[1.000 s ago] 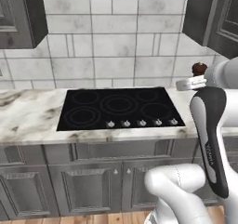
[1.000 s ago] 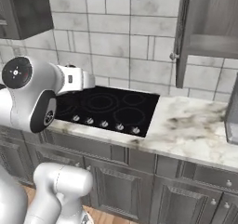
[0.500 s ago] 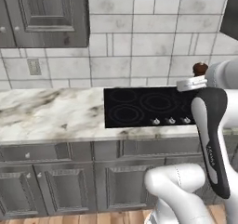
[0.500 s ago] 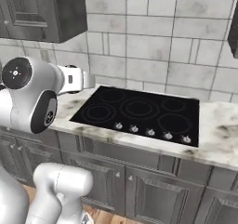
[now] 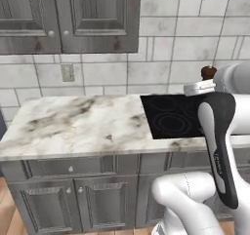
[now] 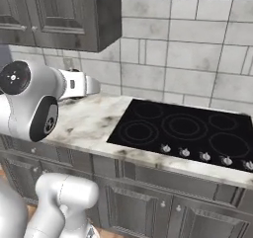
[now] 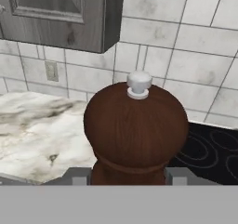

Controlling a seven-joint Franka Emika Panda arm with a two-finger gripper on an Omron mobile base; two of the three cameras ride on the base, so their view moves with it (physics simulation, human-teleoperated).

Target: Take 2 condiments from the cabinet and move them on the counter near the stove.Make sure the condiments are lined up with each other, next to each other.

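- Where the hand view looks along the gripper (image 7: 128, 180), a squat dark red-brown pepper-mill-shaped shaker (image 7: 135, 135) is seen clamped at its lower body between the two grey finger pads (image 7: 78, 177), one pad at each side.
- The shaker is held upright, its long axis vertical and its small white knob (image 7: 139, 84) pointing up.
- The shaker is carried in the air above the white marble counter (image 5: 78, 124), near the left edge of the black stove (image 5: 172, 117).
- In the left base view, the shaker's dark top (image 5: 209, 72) is seen above the white wrist, at the right of the picture.
- The white arm (image 5: 222, 146) is raised from the base and bent at the elbow, with the hand stretched level toward the tiled wall (image 6: 197, 49).
- The grey cabinet (image 5: 68, 17) is seen closed on the wall above the counter.
- A wall socket (image 5: 67, 72) is set in the tiles under the cabinet.
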